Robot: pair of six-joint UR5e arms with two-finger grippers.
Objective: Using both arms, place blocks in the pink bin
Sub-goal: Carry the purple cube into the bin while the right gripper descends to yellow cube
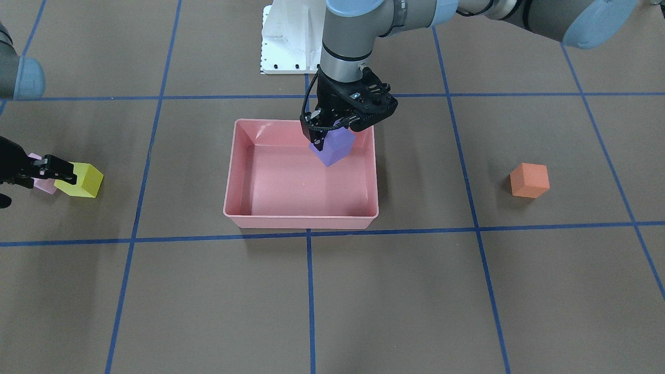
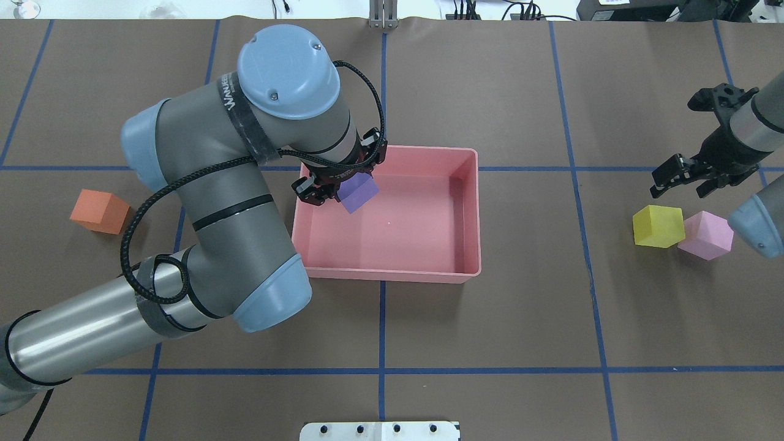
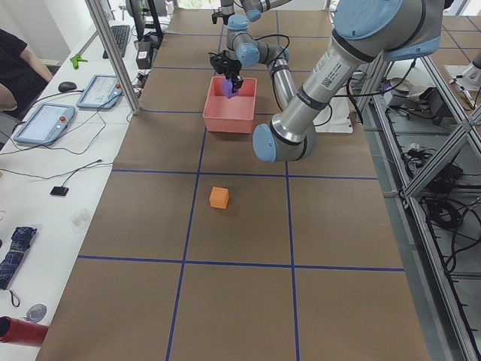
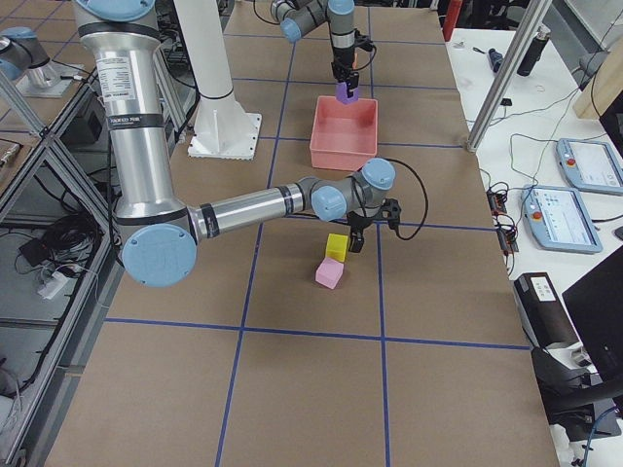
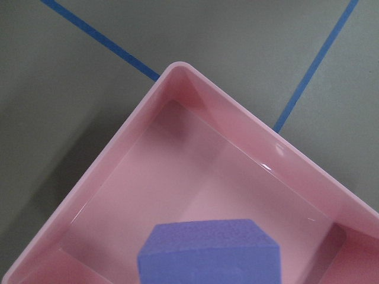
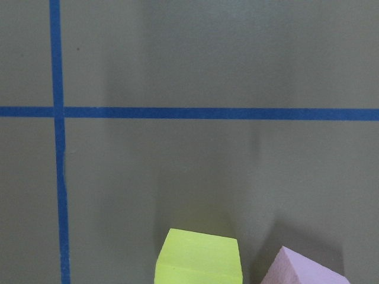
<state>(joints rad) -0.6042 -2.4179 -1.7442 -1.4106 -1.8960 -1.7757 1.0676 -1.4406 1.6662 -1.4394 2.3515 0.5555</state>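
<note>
Purple block (image 1: 332, 148), held tilted with one corner down in the closed jaws of the left gripper (image 1: 335, 130), hangs above the left part of the pink bin (image 1: 301, 221), clear of its floor. The bin holds no block yet.

The step in hand appears to be the release. For a clean drop, the gripper would do well to come lower first, since a cube let go corner-down from this height may tumble or bounce towards the left wall. It should also stay inside the rim, open its jaws fully, then rise straight up.

Orange block (image 2: 100, 211) lies on the table well to the left of the bin. Far to the right, the right gripper (image 2: 681, 184) stands spread and empty just beyond the yellow block (image 2: 658, 226), with the light pink block (image 2: 707, 236) just beside it. A grasp there must close on one cube without nudging its neighbour.
</note>
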